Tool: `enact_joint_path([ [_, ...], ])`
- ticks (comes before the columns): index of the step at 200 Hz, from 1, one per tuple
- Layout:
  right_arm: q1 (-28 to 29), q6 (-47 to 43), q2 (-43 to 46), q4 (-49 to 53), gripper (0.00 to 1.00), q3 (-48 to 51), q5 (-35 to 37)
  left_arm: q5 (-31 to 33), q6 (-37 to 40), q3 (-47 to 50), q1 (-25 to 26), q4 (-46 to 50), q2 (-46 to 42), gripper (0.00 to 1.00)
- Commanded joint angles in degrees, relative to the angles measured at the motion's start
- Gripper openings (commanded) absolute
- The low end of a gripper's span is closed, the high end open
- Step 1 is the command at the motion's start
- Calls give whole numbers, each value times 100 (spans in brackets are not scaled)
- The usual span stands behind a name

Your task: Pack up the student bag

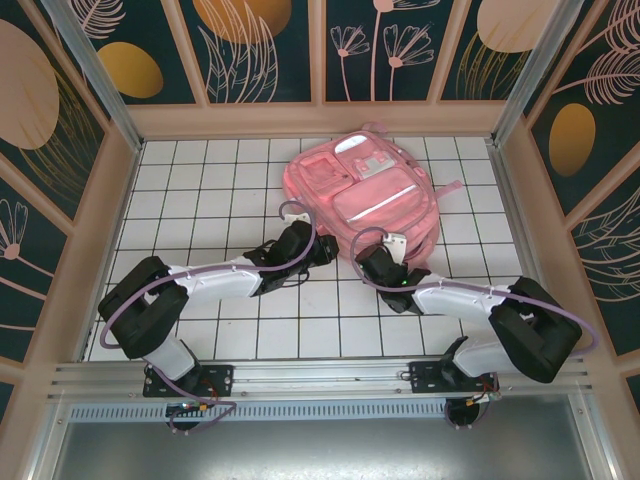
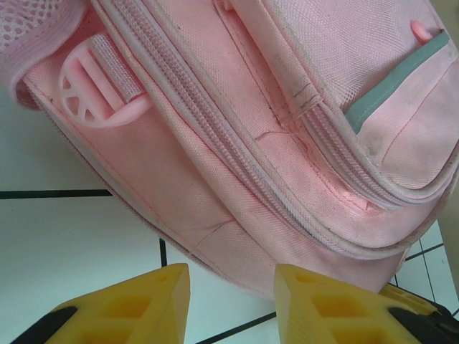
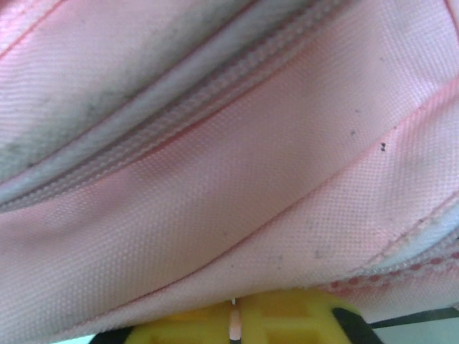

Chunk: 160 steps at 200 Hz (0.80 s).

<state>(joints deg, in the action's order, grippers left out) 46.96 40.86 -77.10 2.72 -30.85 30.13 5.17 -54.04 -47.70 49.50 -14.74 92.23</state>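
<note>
Left wrist: L fingers (image 2: 143, 304) apart beside student bag (image 2: 287, 143) on tiled table (image 2: 72, 244); right wrist: R fingers (image 3: 287, 315) nearly together against it.

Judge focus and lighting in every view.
Top external: even light, sharp, with soft shadows on the tiled table; the student bag is slightly washed out. Left wrist: bag fabric crisp, tiles almost glaring white. Right wrist: too close to the bag; weave sharp at centre, upper left smeared soft.

Pink student bag (image 1: 372, 180) (pale stripe (image 1: 385, 203))
</note>
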Motion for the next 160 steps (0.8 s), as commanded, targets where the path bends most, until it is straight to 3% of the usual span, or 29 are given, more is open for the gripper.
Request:
enact_joint_path([
  [1,-69,17,9,1,6,-72,230,68,148,-168,-19,61,14,37],
  [31,-56,115,278,146,7,97,230,-200,82,-128,-19,-126,101,40],
  [45,-59,106,428,132,0,211,225,-399,6,-80,-11,-330,144,43],
  [62,-56,97,550,161,0,270,230,-558,-62,-86,71,-516,203,46],
  [87,-55,86,628,145,0,321,191,-612,-76,-306,265,-543,418,58],
  [160,14,66,837,-128,0,488,10,-783,-689,-977,415,-705,1418,61],
])
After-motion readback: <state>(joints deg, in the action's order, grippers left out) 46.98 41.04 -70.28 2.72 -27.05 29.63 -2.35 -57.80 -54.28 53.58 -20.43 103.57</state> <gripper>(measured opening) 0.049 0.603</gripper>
